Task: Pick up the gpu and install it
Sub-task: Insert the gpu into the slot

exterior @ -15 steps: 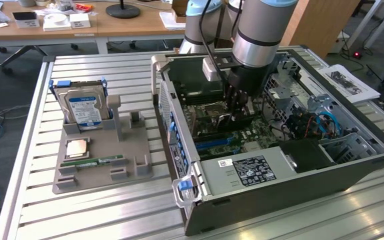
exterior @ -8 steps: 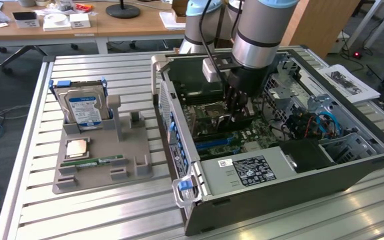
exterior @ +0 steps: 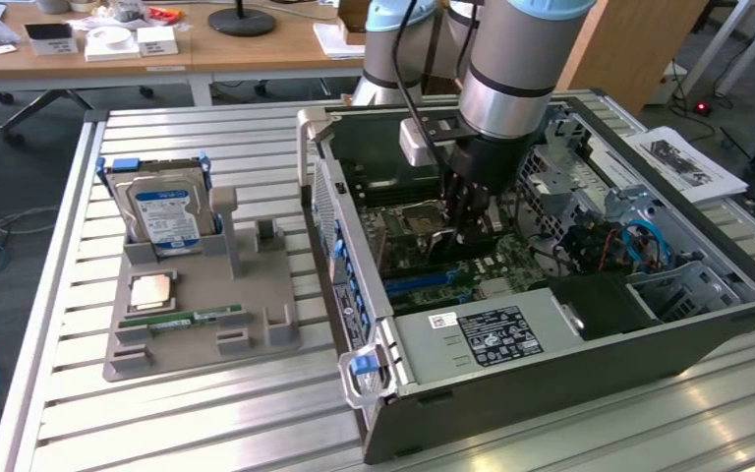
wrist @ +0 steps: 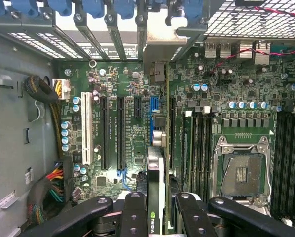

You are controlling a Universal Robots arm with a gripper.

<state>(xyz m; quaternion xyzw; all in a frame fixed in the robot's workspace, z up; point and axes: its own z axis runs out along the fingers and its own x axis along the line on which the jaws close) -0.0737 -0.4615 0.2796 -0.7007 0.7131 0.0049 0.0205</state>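
My gripper (exterior: 468,228) reaches down inside the open computer case (exterior: 588,339), just above the motherboard (exterior: 411,265). It is shut on the gpu (exterior: 446,246), a thin dark card held on edge. In the wrist view the gpu (wrist: 155,197) runs edge-on between my two fingers (wrist: 135,213), with a green logo on its upper edge and its silvery bracket toward the rear slot covers. My gripper (wrist: 160,217) holds the card over the blue expansion slot (wrist: 152,111), between the black slots and the RAM slots. Whether the card touches the slot is hidden.
The empty CPU socket (wrist: 243,173) and RAM slots (wrist: 199,148) lie beside the card. Cable bundles (wrist: 51,190) sit at the case wall. On the exterior view's left, a grey tray (exterior: 240,295) holds a blue-labelled hard drive (exterior: 168,211), a CPU (exterior: 152,292) and a RAM stick (exterior: 201,318).
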